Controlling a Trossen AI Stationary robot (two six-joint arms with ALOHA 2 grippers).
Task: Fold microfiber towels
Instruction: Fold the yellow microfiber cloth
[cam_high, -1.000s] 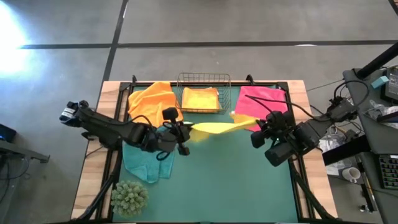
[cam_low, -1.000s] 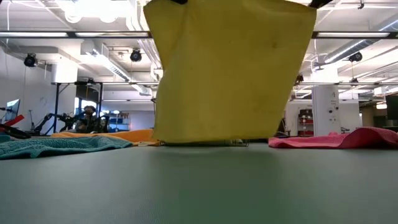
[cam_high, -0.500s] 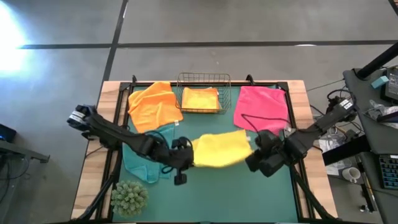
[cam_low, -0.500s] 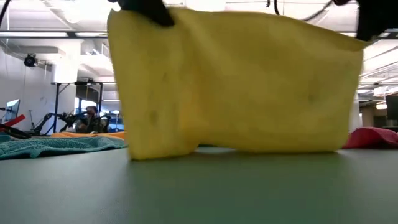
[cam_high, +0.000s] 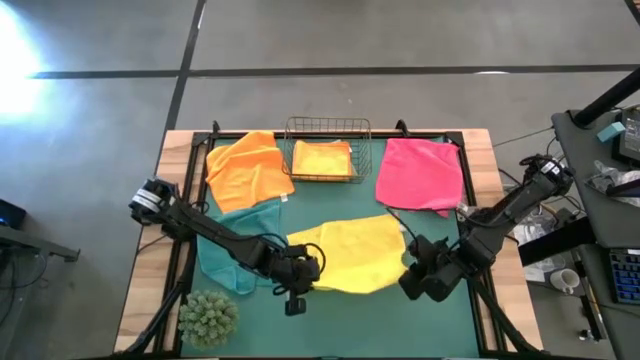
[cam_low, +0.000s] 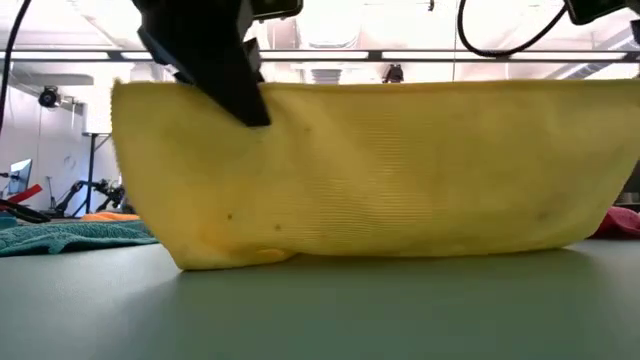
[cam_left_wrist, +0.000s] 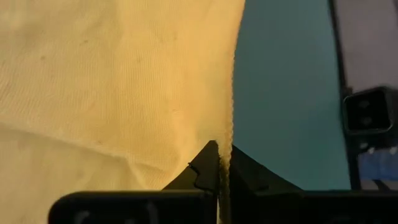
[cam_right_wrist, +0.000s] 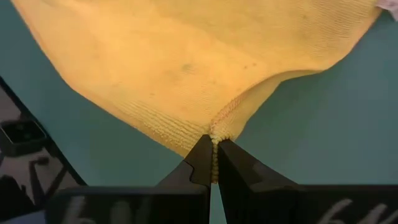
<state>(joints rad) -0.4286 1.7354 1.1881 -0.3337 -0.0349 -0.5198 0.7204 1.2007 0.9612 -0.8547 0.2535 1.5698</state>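
Now the yellow towel (cam_high: 352, 255) has been dragged forward from the basket (cam_high: 328, 135), spread low, both jaws clenched on its near corners for folding.

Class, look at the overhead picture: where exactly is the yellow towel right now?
In the high view the yellow towel is at the mat's middle, stretched between the left gripper and right gripper, in front of the wire basket.
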